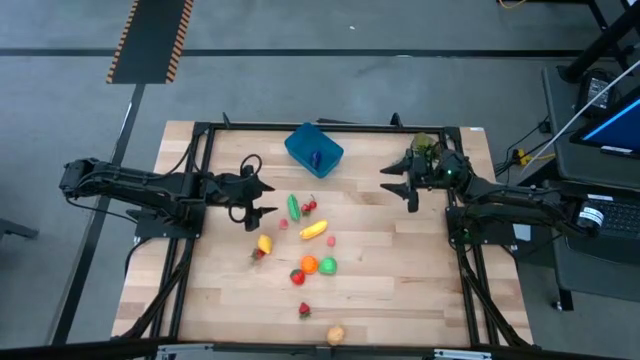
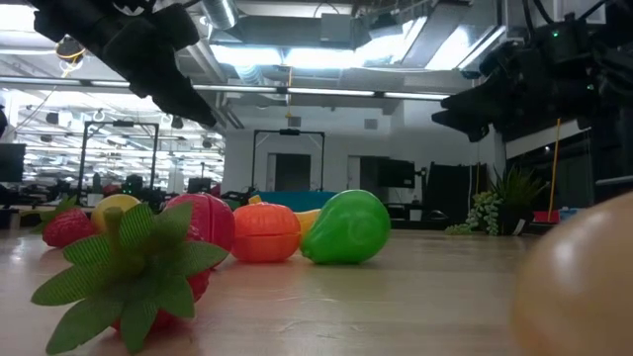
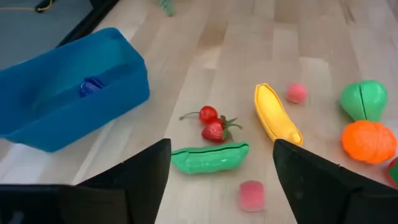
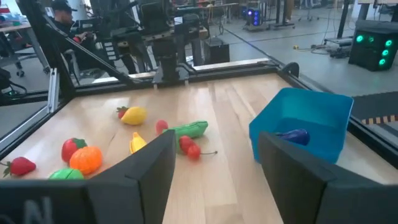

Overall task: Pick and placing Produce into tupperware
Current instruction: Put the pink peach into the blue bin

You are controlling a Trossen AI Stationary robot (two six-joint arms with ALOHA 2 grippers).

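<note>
Above the table (image 1: 400, 270), my left gripper (image 1: 262, 199) hangs with its fingers apart and nothing between them, just beside the cluster of produce. My right gripper (image 1: 398, 182) waits on the opposite side, fingers likewise apart and empty, well clear of the cluster.

The tupperware (image 1: 313, 149) stands at the far edge of the table, between the two arms, tilted relative to the table edges. One dark purple piece (image 4: 292, 134) already lies inside it.

Remaining produce lies loose on the wood. Nearest my left gripper are the green pea pod (image 3: 209, 157), the cherries (image 3: 208, 115) touching a small strawberry (image 3: 215, 131), and the yellow banana (image 3: 277, 116). Farther off lie the orange (image 3: 369, 140), the green pear (image 3: 364, 99) and one small pink piece (image 3: 252, 193).

Procedure for the step in hand, as I judge it: take the pea pod first, since it sits almost between my left fingers.
1. Centre the fingers across the pod's narrow width, not along its length.
2. Descend straight; avoid brushing the strawberry just beside it.
3. Close gently; smooth plastic may slip or squirt out sideways.
4. Lift clear before travelling to the tupperware.
5. Release low over its open middle, since the tilted wall may deflect a piece dropped near the rim.
</note>
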